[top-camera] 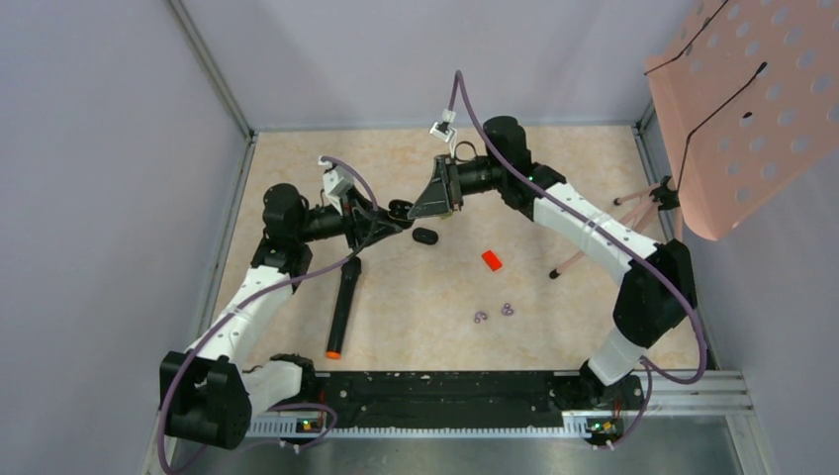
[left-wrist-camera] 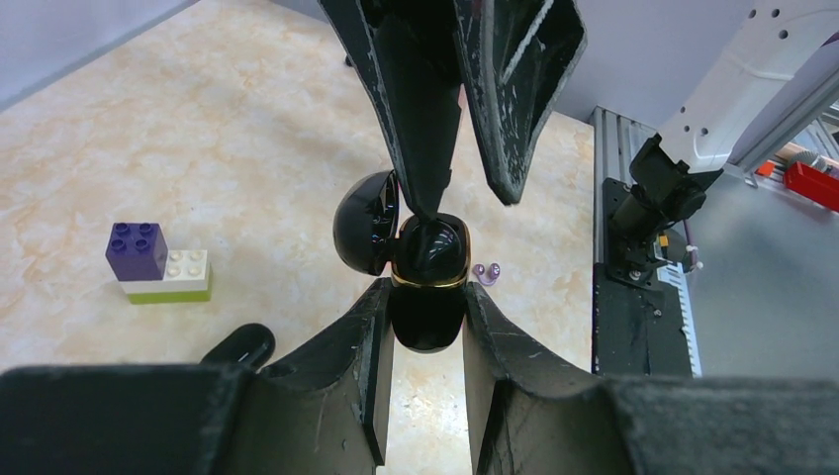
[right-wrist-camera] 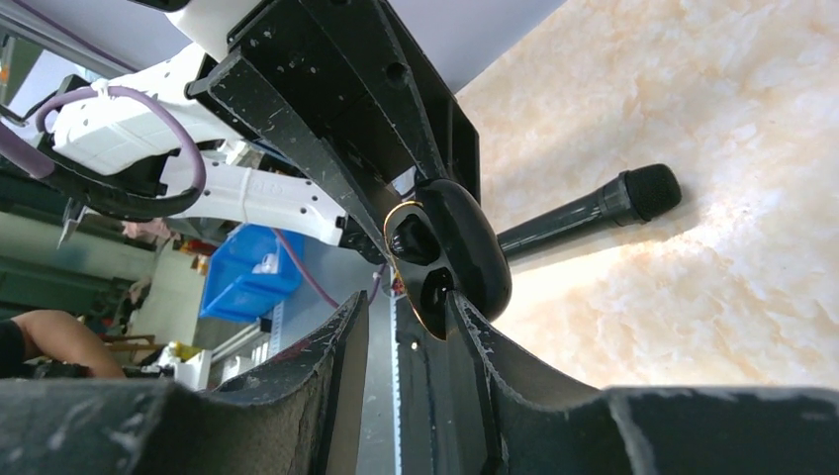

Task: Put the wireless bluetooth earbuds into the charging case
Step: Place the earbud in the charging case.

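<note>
My left gripper (top-camera: 394,212) (left-wrist-camera: 427,297) is shut on the body of the charging case (left-wrist-camera: 427,282) (top-camera: 401,208), which is glossy black with a gold rim. Its lid (left-wrist-camera: 364,223) hangs open to one side. My right gripper (top-camera: 416,208) (right-wrist-camera: 406,302) faces the case's mouth with its jaws open and nothing between them. One of its fingers (left-wrist-camera: 420,148) reaches down to the opening. In the right wrist view the case (right-wrist-camera: 465,247) shows two wells filled with dark shapes. I cannot tell whether these are the earbuds.
A small black oval piece (top-camera: 425,236) lies on the table just below the grippers, and a black piece (left-wrist-camera: 237,346) shows at lower left. Also here: a red block (top-camera: 492,259), pale purple rings (top-camera: 493,313) (left-wrist-camera: 487,272), a black microphone with an orange tip (top-camera: 341,307), a stacked toy brick (left-wrist-camera: 158,262), and a pink perforated board (top-camera: 742,109).
</note>
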Controlling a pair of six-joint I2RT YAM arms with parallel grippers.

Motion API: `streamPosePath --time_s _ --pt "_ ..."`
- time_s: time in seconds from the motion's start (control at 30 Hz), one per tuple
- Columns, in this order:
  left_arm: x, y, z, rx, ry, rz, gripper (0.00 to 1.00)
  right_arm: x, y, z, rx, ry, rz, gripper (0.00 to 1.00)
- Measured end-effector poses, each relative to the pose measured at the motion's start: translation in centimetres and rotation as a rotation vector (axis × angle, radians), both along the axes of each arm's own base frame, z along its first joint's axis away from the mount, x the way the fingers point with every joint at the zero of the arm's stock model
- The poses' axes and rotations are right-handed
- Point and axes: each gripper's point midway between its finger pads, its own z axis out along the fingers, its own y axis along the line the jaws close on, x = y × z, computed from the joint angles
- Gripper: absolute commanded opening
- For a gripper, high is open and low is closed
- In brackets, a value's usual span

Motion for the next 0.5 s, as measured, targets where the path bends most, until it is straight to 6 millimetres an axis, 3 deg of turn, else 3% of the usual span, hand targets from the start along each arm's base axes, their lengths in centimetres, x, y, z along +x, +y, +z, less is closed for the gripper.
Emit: streamPosePath --time_s 0.23,0.4,0.5 --pt "0.0 -0.2 0.7 -0.011 -0.061 -0.032 0.00 0.5 -2.5 1.6 -0.061 -0.127 -0.010 0.33" --pt "-0.2 -0.5 -0.1 -0.006 -0.043 -0.087 0.00 0.6 -3.7 3.1 -0.091 -0.258 -0.037 0.43" --pt "-0.2 -0.6 -0.4 -0.004 -0.037 -0.108 0.00 1.0 -4.0 2.9 -0.108 -0.323 -0.043 0.47"
